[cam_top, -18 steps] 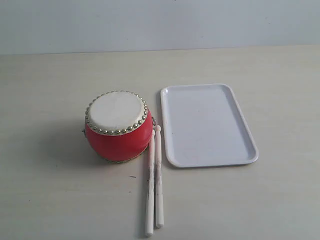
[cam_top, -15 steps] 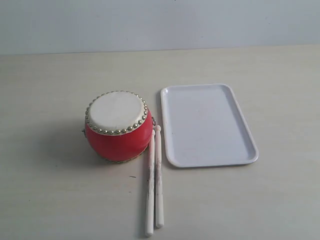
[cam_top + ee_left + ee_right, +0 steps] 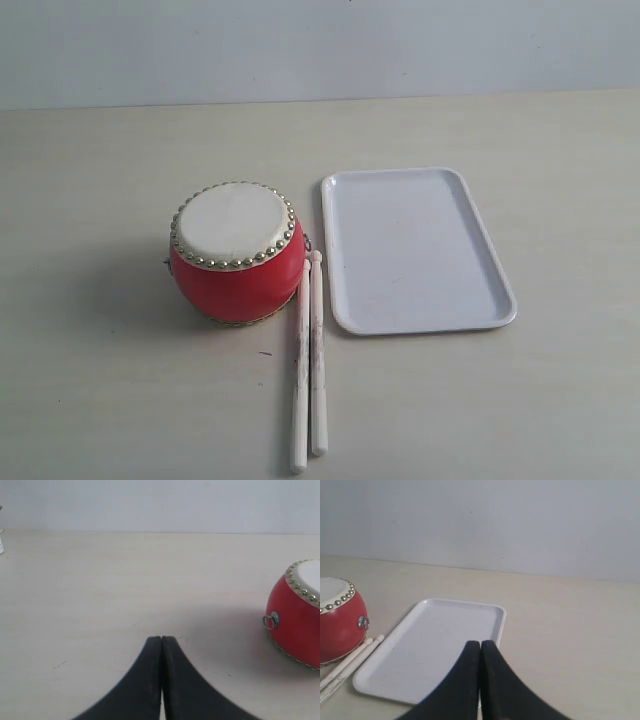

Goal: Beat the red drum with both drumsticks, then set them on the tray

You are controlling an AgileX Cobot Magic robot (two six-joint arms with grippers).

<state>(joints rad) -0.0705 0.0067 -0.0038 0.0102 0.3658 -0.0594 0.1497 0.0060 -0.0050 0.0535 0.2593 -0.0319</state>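
The red drum (image 3: 236,252) with its cream, gold-studded top stands on the table left of centre. Two off-white drumsticks (image 3: 308,360) lie side by side just right of it, tips beside the drum, handles toward the front edge. The white tray (image 3: 415,248) lies empty to their right. Neither arm shows in the exterior view. My left gripper (image 3: 161,639) is shut on nothing, above bare table, with the drum (image 3: 296,612) off to one side. My right gripper (image 3: 480,643) is shut on nothing, in front of the tray (image 3: 432,647); the drum (image 3: 339,617) and drumsticks (image 3: 347,665) lie off to its left.
A pale wall runs behind the beige table (image 3: 100,380). A small white object (image 3: 1,544) sits at the far edge of the left wrist view.
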